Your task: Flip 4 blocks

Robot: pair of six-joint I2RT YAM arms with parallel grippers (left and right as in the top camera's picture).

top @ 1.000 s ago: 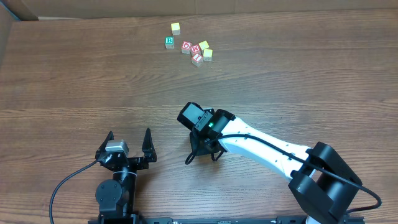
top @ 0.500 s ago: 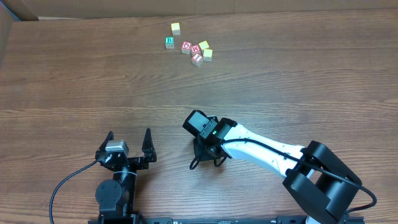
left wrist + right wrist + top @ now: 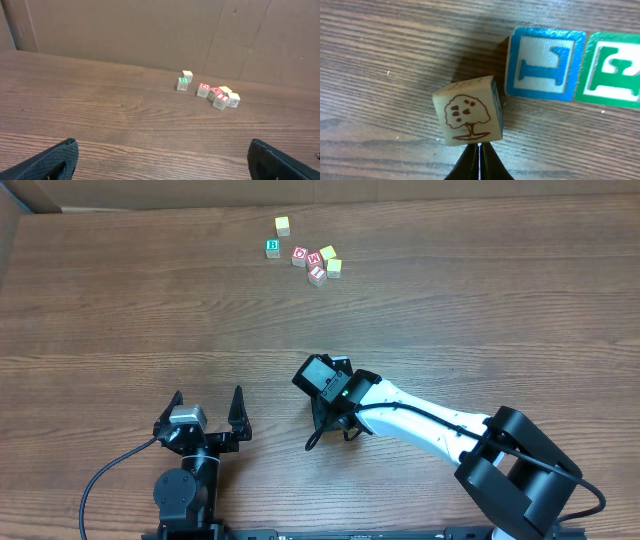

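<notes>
Robotics test bench: wood-grain table (image 3: 100,310), plain cardboard backdrop (image 3: 125,30), left arm (image 3: 185,480) and right arm (image 3: 430,425) mounted at the table edge.

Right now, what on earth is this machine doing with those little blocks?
The right fingers, shut to a point, sit at the lower edge of a tree-picture block lying askew beside a blue L block and a green-lettered block, probably nudging it over. The left fingers hang open, holding nothing. Another cluster of blocks lies at the far side.
</notes>
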